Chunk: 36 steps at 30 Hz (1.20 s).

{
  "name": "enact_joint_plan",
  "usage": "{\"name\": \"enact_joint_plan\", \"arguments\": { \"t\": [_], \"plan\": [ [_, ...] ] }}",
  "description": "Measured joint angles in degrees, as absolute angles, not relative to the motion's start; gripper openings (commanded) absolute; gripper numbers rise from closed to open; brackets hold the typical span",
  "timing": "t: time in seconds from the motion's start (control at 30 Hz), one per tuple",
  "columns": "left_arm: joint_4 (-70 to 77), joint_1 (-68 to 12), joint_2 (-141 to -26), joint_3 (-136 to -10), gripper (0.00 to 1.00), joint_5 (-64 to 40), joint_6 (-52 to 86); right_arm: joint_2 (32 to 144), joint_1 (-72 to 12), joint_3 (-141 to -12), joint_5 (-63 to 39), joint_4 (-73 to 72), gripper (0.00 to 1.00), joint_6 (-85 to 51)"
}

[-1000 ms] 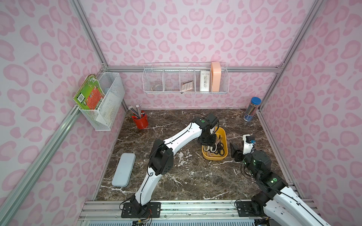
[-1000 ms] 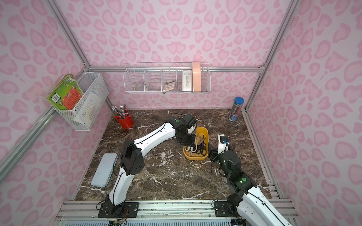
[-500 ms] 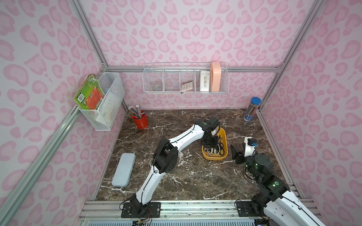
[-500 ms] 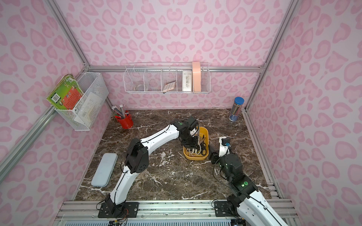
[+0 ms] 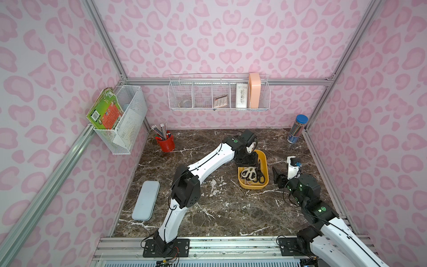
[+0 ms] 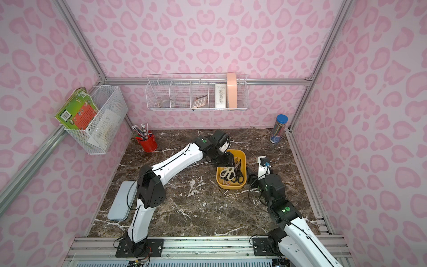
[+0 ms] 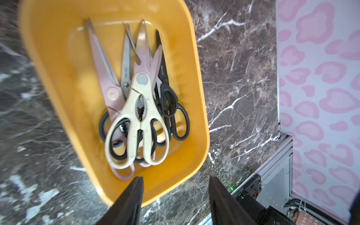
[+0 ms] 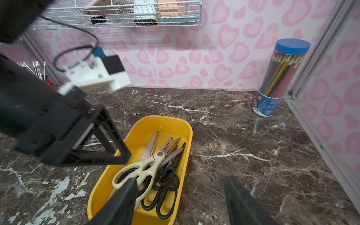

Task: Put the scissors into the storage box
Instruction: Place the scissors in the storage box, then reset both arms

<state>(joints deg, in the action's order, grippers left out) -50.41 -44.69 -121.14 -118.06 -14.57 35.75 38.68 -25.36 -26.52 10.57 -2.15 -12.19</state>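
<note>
The yellow storage box [image 5: 265, 183] [image 6: 243, 185] stands on the marble table right of centre. Several scissors lie piled in it with their blades pointing to the back wall. A cream-handled pair [image 7: 139, 109] [image 8: 144, 169] [image 5: 248, 173] is on top, over a pale pink pair [image 7: 111, 93] and black pairs [image 7: 169, 101]. My left gripper [image 7: 175, 181] [image 5: 248, 159] [image 6: 223, 160] hangs over the box's far end, open and empty. My right gripper [image 8: 181, 182] [image 5: 278, 176] [image 6: 251, 177] is just right of the box, open and empty.
A red pencil cup [image 5: 165, 143] stands at the back left and a blue-lidded pencil tube [image 5: 297, 129] at the back right. A grey-blue pencil case [image 5: 146, 200] lies at the front left. White wire baskets [image 5: 218, 97] hang on the walls.
My left gripper's jaws have spread wider over the box, and the cream-handled scissors now lie free on the pile. My right arm has barely moved.
</note>
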Motion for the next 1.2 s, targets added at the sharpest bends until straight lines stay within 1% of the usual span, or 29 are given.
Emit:
{"name": "enact_joint_plan", "arguments": {
  "t": [0.1,0.2,0.23,0.33,0.37,0.43,0.53,0.57,0.6,0.7,0.73,0.8,0.9,0.97,1.07,1.17,1.2],
  "plan": [
    [-44.45,-44.01,-108.25,-105.32,0.59,-9.30,34.09,42.39,-22.90,-27.90,8.27,-4.67,0.74,-12.16],
    [-35.09,-43.13,-92.40,-86.28,0.60,1.15,31.09,47.11,-20.78,-28.93,7.31,-7.07,0.74,-11.77],
    [-32.18,-42.72,-87.39,-79.88,0.66,5.04,29.50,48.58,-20.27,-29.04,7.40,-7.70,0.75,-11.73],
    [-24.51,-40.80,-73.84,-62.22,0.71,17.69,22.85,51.64,-18.98,-27.97,8.82,-10.61,0.75,-10.17],
    [-22.72,-39.88,-70.74,-58.08,0.71,21.02,20.88,52.14,-18.59,-26.72,9.15,-12.71,0.75,-9.56],
    [-16.27,-36.45,-63.53,-47.81,0.80,28.45,14.98,52.84,-17.41,-22.96,9.80,-18.09,0.76,-7.62],
    [-8.95,-30.70,-56.95,-36.99,0.86,34.87,8.93,54.92,-13.82,-16.97,10.68,-27.57,0.76,-5.72],
    [-6.92,-28.62,-55.48,-34.22,0.94,36.25,7.29,56.31,-12.34,-15.70,11.16,-30.35,0.76,-5.63],
    [-4.91,-26.61,-54.35,-31.62,0.95,37.52,5.85,58.19,-10.76,-14.76,11.31,-33.41,0.77,-5.52],
    [1.72,-21.93,-53.60,-25.63,0.97,38.81,3.49,64.97,-7.01,-13.41,11.27,-41.98,0.79,-5.08],
    [3.90,-20.40,-54.13,-24.01,0.97,38.57,2.61,67.75,-6.57,-13.13,10.83,-45.41,0.82,-4.45],
    [9.69,-18.33,-56.53,-21.78,0.97,37.74,2.20,72.36,-6.17,-13.21,9.91,-49.98,0.84,-3.42],
    [19.92,-15.22,-63.64,-19.70,0.98,35.99,1.34,77.32,-4.78,-13.85,9.61,-55.59,0.86,-1.58],
    [28.77,-13.69,-70.37,-18.46,0.98,35.62,1.10,79.31,-3.44,-11.79,8.54,-61.30,0.86,-1.23],
    [41.10,-13.06,-77.87,-15.70,0.98,34.57,-0.36,83.57,-1.08,-7.79,5.93,-70.26,0.87,-1.28],
    [52.93,-12.32,-84.42,-13.30,0.98,31.90,-2.13,89.80,-0.62,-3.36,3.84,-80.84,0.89,-1.26],
    [55.90,-12.21,-85.93,-12.84,0.98,31.18,-2.87,90.21,-0.78,-2.61,3.49,-81.34,0.89,-1.19]
  ]
}}
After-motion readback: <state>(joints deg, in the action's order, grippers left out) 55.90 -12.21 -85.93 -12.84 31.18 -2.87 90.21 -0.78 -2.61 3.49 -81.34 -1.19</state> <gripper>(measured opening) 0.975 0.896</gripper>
